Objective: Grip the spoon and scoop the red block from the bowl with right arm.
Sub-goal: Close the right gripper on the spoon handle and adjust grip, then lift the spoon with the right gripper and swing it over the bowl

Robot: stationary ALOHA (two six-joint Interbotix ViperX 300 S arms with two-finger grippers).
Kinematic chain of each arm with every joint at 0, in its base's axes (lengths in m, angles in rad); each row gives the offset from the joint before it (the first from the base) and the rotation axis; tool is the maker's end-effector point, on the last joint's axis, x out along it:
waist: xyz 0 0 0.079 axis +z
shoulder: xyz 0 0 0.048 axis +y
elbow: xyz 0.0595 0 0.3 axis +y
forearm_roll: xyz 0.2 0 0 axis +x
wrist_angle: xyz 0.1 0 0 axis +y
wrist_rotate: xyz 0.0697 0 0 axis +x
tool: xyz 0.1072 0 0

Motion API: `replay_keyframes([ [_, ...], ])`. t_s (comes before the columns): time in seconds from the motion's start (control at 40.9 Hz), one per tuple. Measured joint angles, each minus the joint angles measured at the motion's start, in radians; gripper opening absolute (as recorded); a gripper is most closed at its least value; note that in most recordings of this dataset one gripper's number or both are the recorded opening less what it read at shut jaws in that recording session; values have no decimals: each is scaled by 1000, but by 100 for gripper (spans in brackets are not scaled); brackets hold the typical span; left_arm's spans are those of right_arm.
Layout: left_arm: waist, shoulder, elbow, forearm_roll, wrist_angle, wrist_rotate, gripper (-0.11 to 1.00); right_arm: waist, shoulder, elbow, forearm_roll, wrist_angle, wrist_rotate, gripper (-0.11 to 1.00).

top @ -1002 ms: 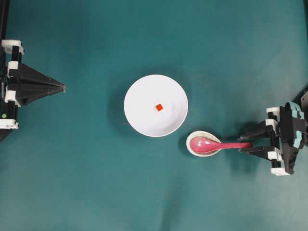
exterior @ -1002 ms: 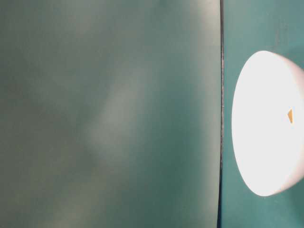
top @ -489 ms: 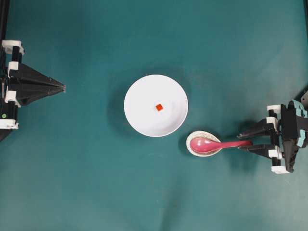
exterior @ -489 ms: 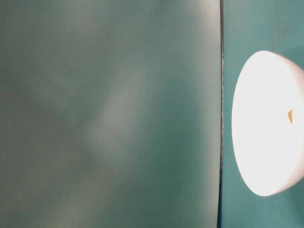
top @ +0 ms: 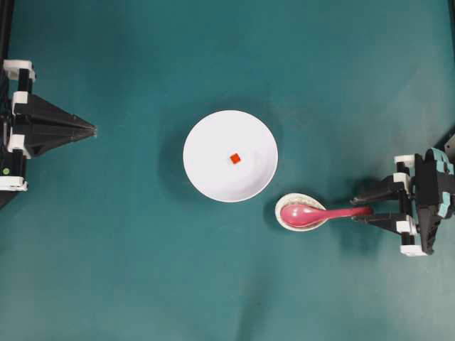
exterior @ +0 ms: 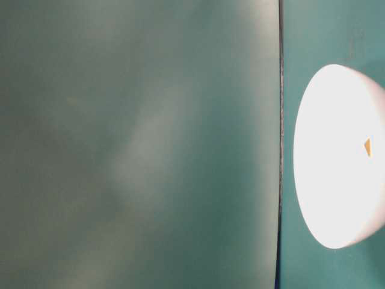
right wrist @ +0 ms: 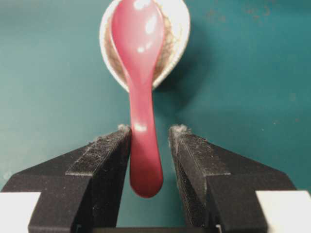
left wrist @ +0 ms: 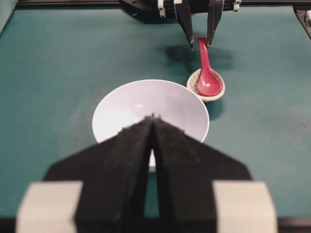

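The glossy pink-red plastic soup spoon [top: 316, 212] lies with its long axis running nearly straight across the overhead view, the oval scoop pointing toward nine o'clock and the straight handle toward three o'clock. Its scoop rests in the small speckled beige egg-shaped dish [top: 287, 203], which sits on the teal table mat [top: 142, 270] just off the plain round white bowl [top: 213, 170] at that bowl's four o'clock. The tiny red-orange cube [top: 234, 158] lies near the bowl's middle.

The right arm's black two-fingered gripper [right wrist: 149, 141] stands wide open, its fingers straddling the handle's end; in the right wrist view the left pad looks to be touching or almost touching the handle, while a clear gap shows beside the right pad, so nothing is clamped. The left arm's black gripper [top: 91, 129], well apart at the bowl's nine o'clock, has its fingers pressed together on nothing.

No brand, label or writing can be read on any item
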Motion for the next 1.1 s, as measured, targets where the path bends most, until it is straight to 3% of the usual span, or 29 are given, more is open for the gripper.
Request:
replay_keyframes([
  [0.342,0,0,0,0,5,0,0,0,17,-2,0,0,23,42],
  [0.611,0,0,0,0,6,0,0,0,17,-3,0,-2,25,26],
  [0.953,0,0,0,0,29,0,0,0,11,-8,0,-15,18,26],
  [1.1,0,0,0,0,32,0,0,-2,-67,-46,0,-17,2,26],
])
